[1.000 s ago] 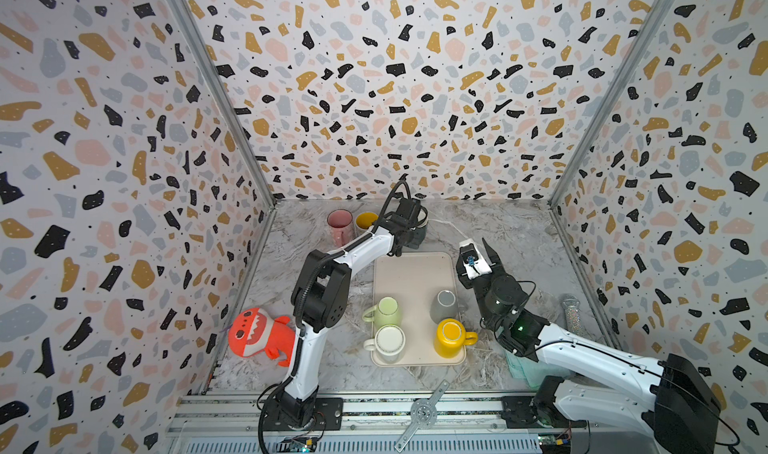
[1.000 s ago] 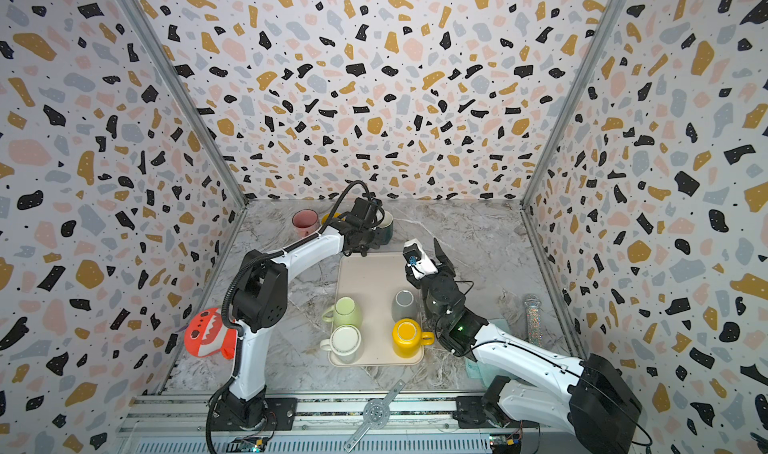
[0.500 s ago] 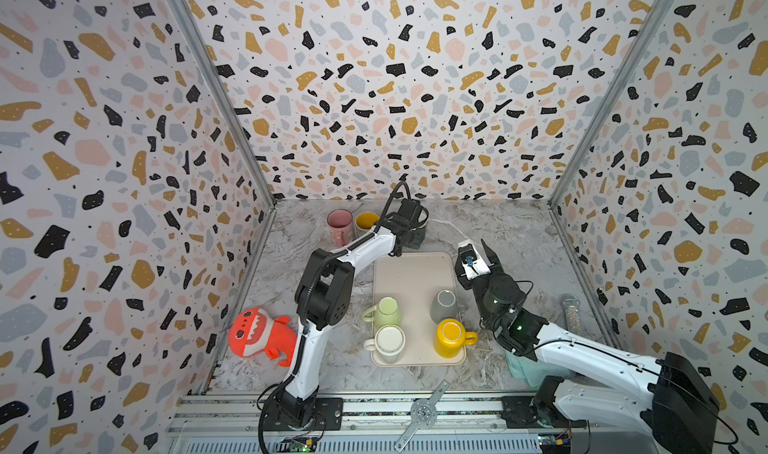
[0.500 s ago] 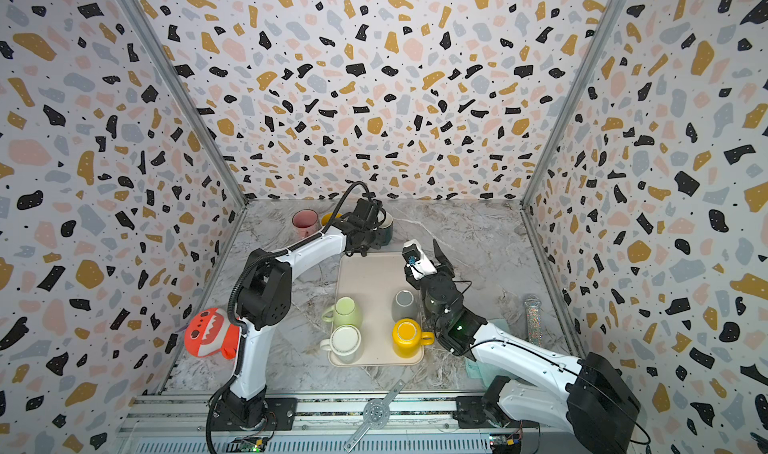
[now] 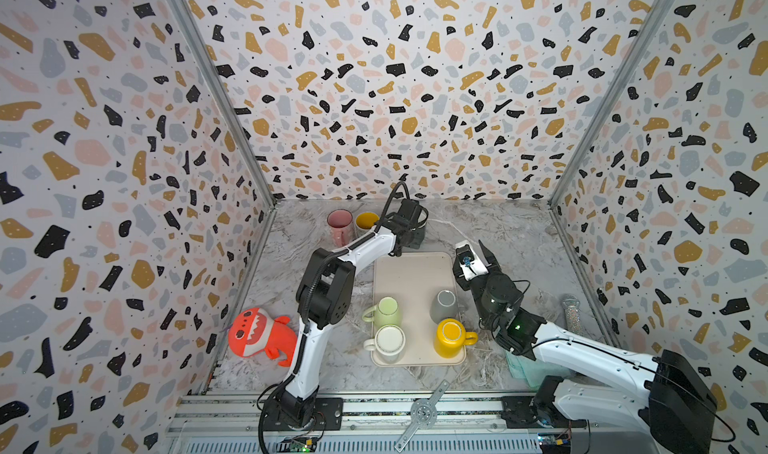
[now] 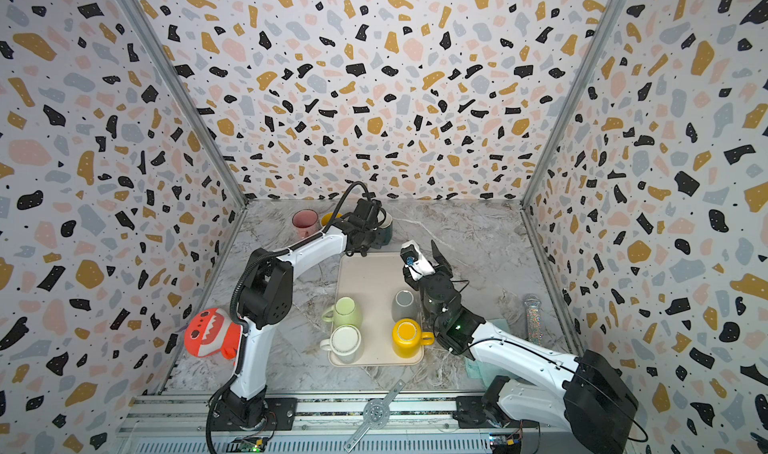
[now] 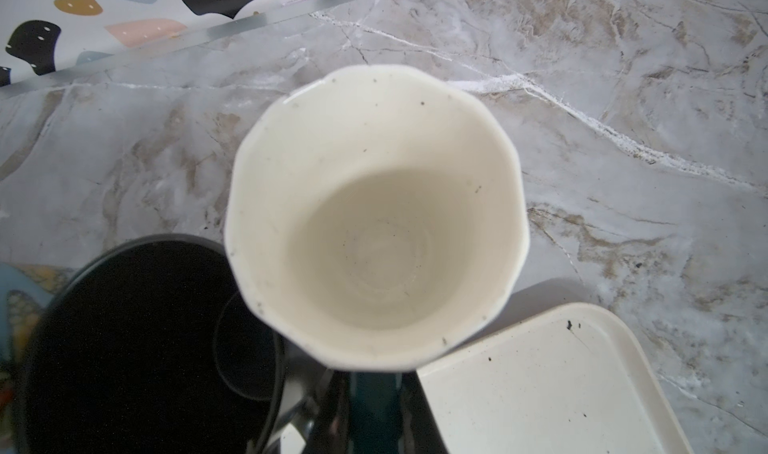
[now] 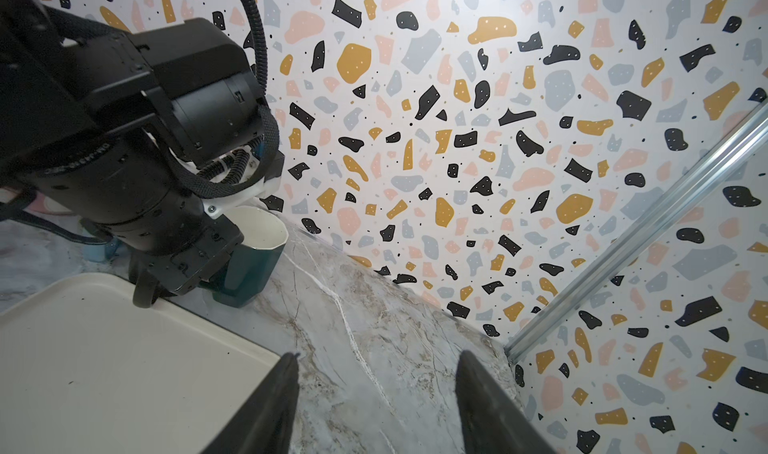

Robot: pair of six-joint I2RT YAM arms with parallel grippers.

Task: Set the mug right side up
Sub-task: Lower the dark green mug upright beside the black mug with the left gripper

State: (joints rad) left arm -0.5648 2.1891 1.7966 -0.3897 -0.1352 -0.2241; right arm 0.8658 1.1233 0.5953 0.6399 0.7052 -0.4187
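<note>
The mug (image 7: 374,223) is dark teal outside and cream inside. It stands mouth up at the back of the table, just beyond the tray (image 5: 409,273); it shows in both top views (image 5: 419,235) (image 6: 385,228). In the right wrist view the mug (image 8: 253,264) has its base at the marble surface. My left gripper (image 5: 409,235) (image 7: 374,410) is shut on the mug's near side. My right gripper (image 5: 471,250) (image 8: 376,360) hovers open and empty over the marble at the tray's far right corner.
On the tray stand a green mug (image 5: 384,312), a cream mug (image 5: 390,341), a yellow mug (image 5: 451,335) and a grey mug (image 5: 444,305). A pink mug (image 5: 340,225) and another yellow one (image 5: 366,220) sit at the back. An orange plush (image 5: 259,335) lies front left.
The left arm has edged slightly with the mug still in its grip. The right gripper has barely moved and stays open.
</note>
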